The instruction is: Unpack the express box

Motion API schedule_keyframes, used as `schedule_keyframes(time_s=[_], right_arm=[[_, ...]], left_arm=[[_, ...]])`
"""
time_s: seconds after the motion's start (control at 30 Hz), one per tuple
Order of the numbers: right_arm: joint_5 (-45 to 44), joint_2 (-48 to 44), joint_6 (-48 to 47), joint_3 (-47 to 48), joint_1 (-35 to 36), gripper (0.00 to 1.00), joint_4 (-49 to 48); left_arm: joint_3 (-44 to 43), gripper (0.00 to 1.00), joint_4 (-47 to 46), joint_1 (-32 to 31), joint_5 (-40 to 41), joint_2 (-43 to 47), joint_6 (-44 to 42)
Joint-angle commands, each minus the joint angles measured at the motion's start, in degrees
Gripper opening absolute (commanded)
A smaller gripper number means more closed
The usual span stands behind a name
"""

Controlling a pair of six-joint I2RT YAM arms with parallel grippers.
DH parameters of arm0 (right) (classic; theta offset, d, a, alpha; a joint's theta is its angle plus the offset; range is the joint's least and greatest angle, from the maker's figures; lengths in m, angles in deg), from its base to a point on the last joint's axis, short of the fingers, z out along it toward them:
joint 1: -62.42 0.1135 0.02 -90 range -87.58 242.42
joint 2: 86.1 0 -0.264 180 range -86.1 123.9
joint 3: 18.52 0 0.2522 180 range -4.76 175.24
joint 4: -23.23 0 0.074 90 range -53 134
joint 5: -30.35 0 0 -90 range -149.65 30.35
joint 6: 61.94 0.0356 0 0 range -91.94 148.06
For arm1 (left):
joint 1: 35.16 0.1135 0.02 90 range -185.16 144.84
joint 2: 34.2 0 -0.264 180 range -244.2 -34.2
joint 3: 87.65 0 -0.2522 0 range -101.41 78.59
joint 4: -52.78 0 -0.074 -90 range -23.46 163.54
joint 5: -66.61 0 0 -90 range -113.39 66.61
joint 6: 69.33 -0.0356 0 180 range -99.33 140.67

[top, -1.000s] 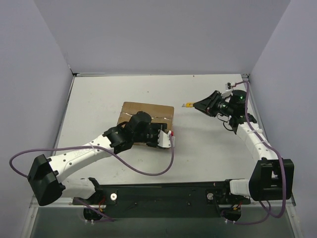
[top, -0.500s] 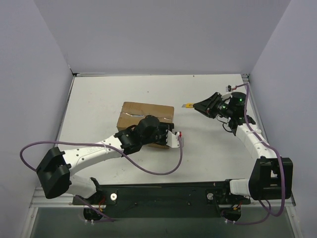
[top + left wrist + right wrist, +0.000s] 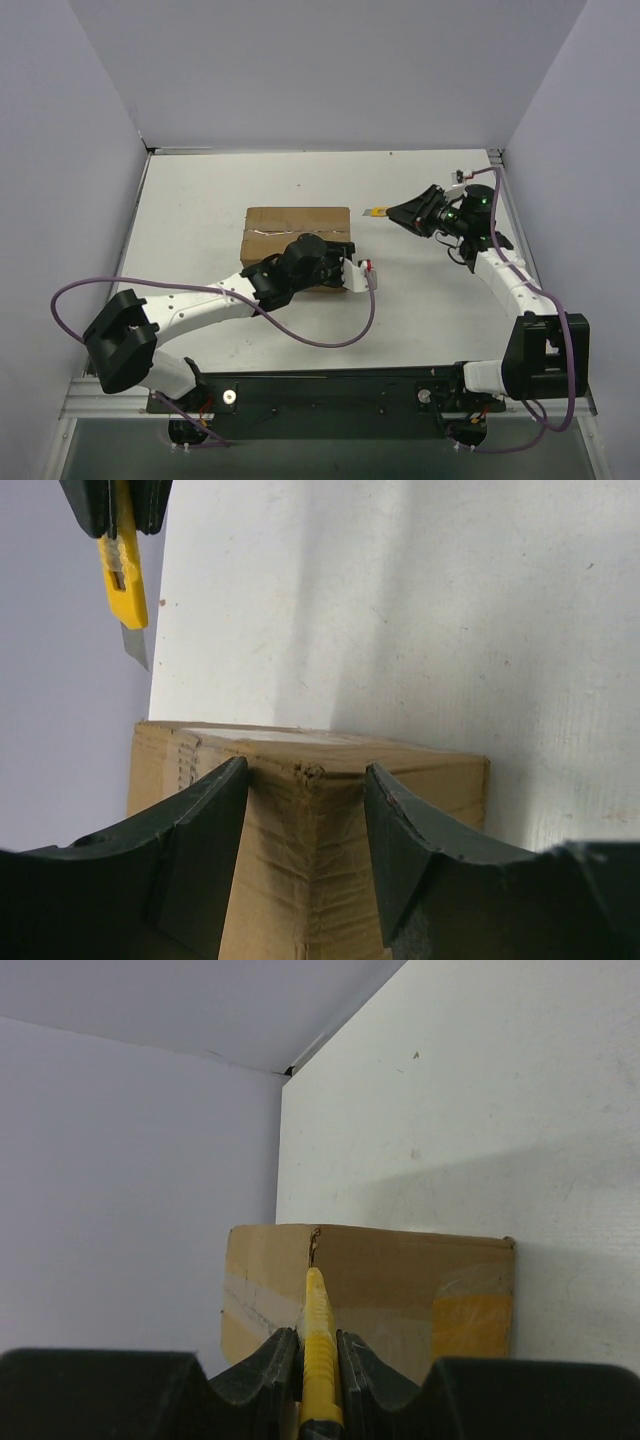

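Note:
The express box [image 3: 298,222] is a brown taped carton lying shut on the table. My left gripper [image 3: 338,268] is at its near right corner. In the left wrist view the open gripper [image 3: 306,780] straddles that crumpled corner of the box [image 3: 430,785]. My right gripper [image 3: 405,213] is shut on a yellow utility knife [image 3: 379,211], blade out, held just right of the box's far right corner. In the right wrist view the gripper [image 3: 318,1338] holds the knife [image 3: 317,1305] pointing at the box [image 3: 410,1280]. The knife also shows in the left wrist view [image 3: 124,575].
White table [image 3: 200,190] with grey walls on three sides; the right wall is close behind the right arm. A purple cable [image 3: 330,335] hangs in a loop from the left arm's wrist, above the table. The black base rail [image 3: 330,385] runs along the near edge.
My left arm has shifted slightly right at the box's near right corner. The box has turned slightly. The right gripper with the knife has barely shifted.

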Motion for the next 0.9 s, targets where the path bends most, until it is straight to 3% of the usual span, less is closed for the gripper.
schedule_keyframes(time_s=[0.0, 0.17, 0.87], right_arm=[[3.1, 0.8, -0.4, 1.7, 1.2, 0.00, -4.1], [2.4, 1.3, -0.7, 1.2, 2.5, 0.00, -4.5], [2.6, 3.5, -0.8, 1.5, 4.2, 0.00, -6.0]], left_arm=[[-2.0, 0.59, 7.1, 0.9, -1.2, 4.9, 2.9], [-0.6, 0.59, 9.8, 1.4, -0.1, 5.9, 3.3], [3.0, 0.59, 6.1, 2.2, 2.4, 5.2, 3.3]])
